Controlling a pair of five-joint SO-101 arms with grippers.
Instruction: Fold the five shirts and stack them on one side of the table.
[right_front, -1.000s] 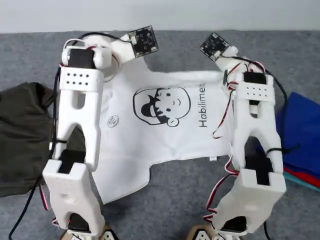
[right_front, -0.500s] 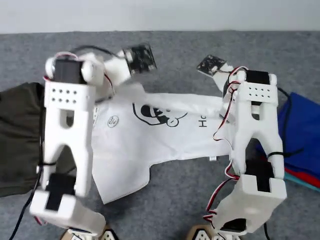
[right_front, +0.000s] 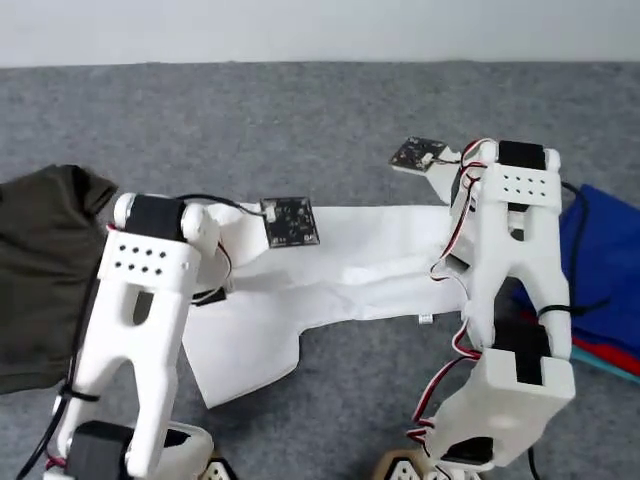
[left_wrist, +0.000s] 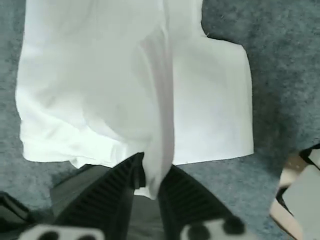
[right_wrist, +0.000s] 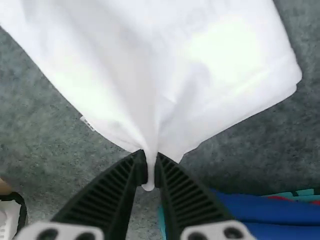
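**Both grippers clamped on the white shirt at mid-table**

Nearest the camera in the high view, the bases of the left arm (right_front: 130, 330) and the right arm (right_front: 515, 300) run off the lower edge, so their mounts are cut off. Between them lies the white shirt (right_front: 350, 270), stretched across the middle of the grey table (right_front: 330, 110). One sleeve (right_front: 245, 350) lies flat on the near side, close to the left arm. Past it the cloth is doubled over into a long band with loose creases. The arms cover both ends of the band in this view.

The left gripper (left_wrist: 152, 175) has its dark fingers (left_wrist: 120, 187) pressed together on a hanging ridge of the white shirt. The cloth slips between them, and its very edge is hidden there. The right gripper (right_wrist: 149, 167) is likewise closed tight on a pinched fold of the same shirt, which fans out flat on the table beyond.

At the table's left edge sits a dark olive shirt (right_front: 40, 250) in a rumpled heap, cut off by the frame and partly behind the left arm. At the right edge a blue shirt (right_front: 605, 270) is half hidden by the right arm. Red and teal cloth edges (right_front: 600, 355) peek from under it, too little to make out. Farthest off, a pale wall (right_front: 300, 30) meets the table.
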